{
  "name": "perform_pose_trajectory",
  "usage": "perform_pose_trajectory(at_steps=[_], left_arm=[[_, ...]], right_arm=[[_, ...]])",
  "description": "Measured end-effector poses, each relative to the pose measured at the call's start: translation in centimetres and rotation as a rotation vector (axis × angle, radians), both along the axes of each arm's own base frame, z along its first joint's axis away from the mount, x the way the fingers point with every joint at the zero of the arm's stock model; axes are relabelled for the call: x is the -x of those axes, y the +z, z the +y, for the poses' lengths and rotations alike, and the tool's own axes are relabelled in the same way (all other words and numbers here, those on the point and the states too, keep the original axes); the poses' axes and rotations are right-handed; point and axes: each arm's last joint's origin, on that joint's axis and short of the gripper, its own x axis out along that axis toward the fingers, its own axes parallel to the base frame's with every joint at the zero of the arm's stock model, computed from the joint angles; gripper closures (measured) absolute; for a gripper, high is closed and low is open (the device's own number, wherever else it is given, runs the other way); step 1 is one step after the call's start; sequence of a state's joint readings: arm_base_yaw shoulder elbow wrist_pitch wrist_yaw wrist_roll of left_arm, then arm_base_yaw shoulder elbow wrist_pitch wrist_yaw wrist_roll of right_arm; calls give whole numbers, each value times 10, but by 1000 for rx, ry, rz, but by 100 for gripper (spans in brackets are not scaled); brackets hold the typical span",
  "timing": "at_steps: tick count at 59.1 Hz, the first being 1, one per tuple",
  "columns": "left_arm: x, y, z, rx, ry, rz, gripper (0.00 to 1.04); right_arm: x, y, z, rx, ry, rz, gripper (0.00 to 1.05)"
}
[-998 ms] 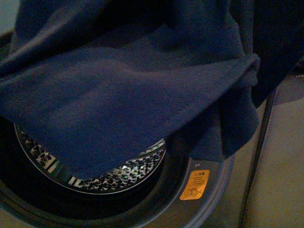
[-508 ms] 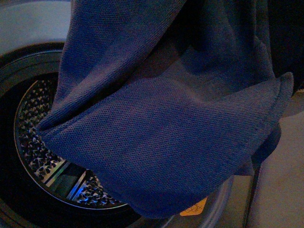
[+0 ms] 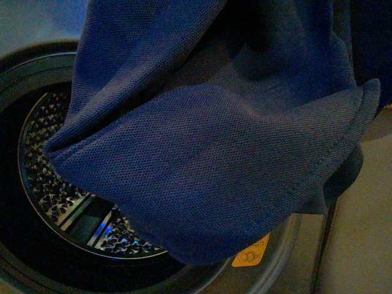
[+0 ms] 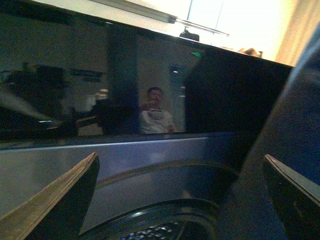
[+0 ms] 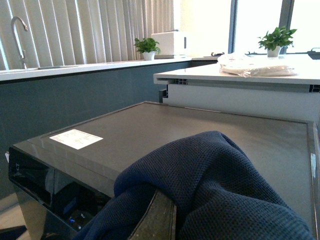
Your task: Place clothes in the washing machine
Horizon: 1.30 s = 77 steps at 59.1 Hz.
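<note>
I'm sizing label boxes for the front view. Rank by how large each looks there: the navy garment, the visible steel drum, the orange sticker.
1. navy garment, nearest the camera, so it looks inflated.
2. steel drum, partly hidden behind the garment.
3. orange sticker, partly covered too.

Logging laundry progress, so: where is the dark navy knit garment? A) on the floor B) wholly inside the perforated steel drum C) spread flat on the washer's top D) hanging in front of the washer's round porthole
D: the dark navy knit garment hangs across the grey front-loader's porthole, overlapping the orange warning sticker, and the visible part of the perforated steel drum holds no cloth.
</note>
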State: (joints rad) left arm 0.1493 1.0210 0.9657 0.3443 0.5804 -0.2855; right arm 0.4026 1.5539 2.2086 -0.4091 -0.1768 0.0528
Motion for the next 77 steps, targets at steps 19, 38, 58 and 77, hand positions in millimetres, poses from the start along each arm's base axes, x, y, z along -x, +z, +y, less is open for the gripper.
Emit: perform_pose_trajectory(at_steps=[19, 38, 58, 77], left_arm=[[-35, -1, -96, -96, -331, 10, 7], [-31, 9, -143, -70, -541, -91, 7], [-16, 2, -172, -3, -676, -115, 7], [-28, 13, -234, 40, -477, -89, 7]], right_arm=[[0, 0, 0, 0, 0, 0, 100], [0, 0, 0, 0, -2, 0, 100], [0, 0, 0, 0, -1, 0, 100], [0, 0, 0, -1, -4, -1, 100]])
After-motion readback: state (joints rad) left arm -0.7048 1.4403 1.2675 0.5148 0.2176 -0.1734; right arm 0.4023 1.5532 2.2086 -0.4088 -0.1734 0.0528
